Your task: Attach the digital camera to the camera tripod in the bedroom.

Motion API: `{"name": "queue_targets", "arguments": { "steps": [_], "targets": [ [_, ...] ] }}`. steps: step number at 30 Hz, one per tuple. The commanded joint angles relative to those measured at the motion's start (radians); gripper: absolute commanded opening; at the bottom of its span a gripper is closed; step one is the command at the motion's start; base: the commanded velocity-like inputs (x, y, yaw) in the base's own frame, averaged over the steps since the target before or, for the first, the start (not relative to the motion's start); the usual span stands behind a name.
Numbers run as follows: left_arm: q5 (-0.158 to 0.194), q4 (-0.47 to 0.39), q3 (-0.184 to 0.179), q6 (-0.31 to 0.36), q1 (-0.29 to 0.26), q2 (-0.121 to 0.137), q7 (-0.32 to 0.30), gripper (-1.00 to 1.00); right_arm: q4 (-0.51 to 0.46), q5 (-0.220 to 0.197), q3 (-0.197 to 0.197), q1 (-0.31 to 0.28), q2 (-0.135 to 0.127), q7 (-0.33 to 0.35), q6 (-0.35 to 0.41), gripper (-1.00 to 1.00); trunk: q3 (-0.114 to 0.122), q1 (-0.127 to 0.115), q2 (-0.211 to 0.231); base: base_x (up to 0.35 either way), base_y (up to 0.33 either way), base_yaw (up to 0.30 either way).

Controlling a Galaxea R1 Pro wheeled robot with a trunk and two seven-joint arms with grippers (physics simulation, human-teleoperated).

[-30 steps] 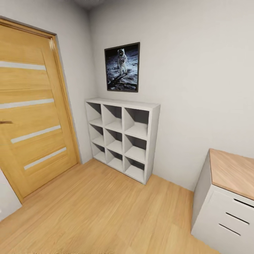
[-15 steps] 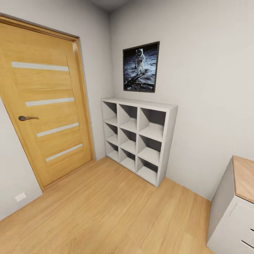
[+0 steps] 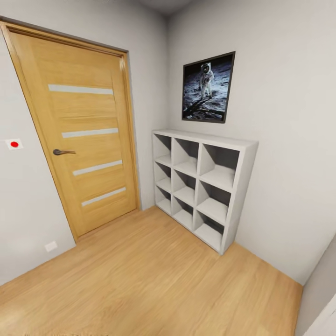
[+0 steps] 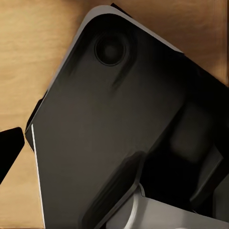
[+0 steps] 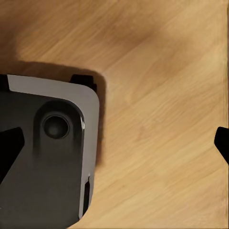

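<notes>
2 grippers hang over bare wood floor (image 5: 162,95), nothing between their jaws, whose spread I cannot tell; camera and tripod unseen beyond door (image 3: 79,126) and shelf (image 3: 200,186), so scan slowly.

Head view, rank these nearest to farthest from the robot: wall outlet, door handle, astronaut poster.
1. Wall outlet, low at left.
2. Door handle, higher and farther in.
3. Astronaut poster, at right above the shelf; close call with the handle.

- Wood floor (image 3: 154,275): open across centre and lower frame.
- Closed oak door (image 3: 81,135): blocks the left.
- Grey cube shelf (image 3: 200,179): stands against the right wall, compartments open-fronted.
- White cabinet edge (image 3: 322,298): intrudes at lower right.
</notes>
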Motion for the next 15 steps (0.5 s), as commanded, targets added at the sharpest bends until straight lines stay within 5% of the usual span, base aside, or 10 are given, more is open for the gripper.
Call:
{"name": "queue_targets", "arguments": {
  "steps": [1,15],
  "targets": [
    [0.002,-0.002,0.002,-0.002,0.001,0.0,0.0,1.0,0.003,0.008,0.001,-0.002,0.0,0.002,-0.006,1.0,-0.001,0.0,-0.001,0.072,-0.261,0.279],
    [0.002,-0.002,0.002,-0.002,0.001,0.001,0.0,1.0,0.003,0.008,0.001,-0.002,0.0,0.002,-0.006,1.0,-0.001,0.0,-0.001,0.07,-0.251,0.279]
  ]
}}
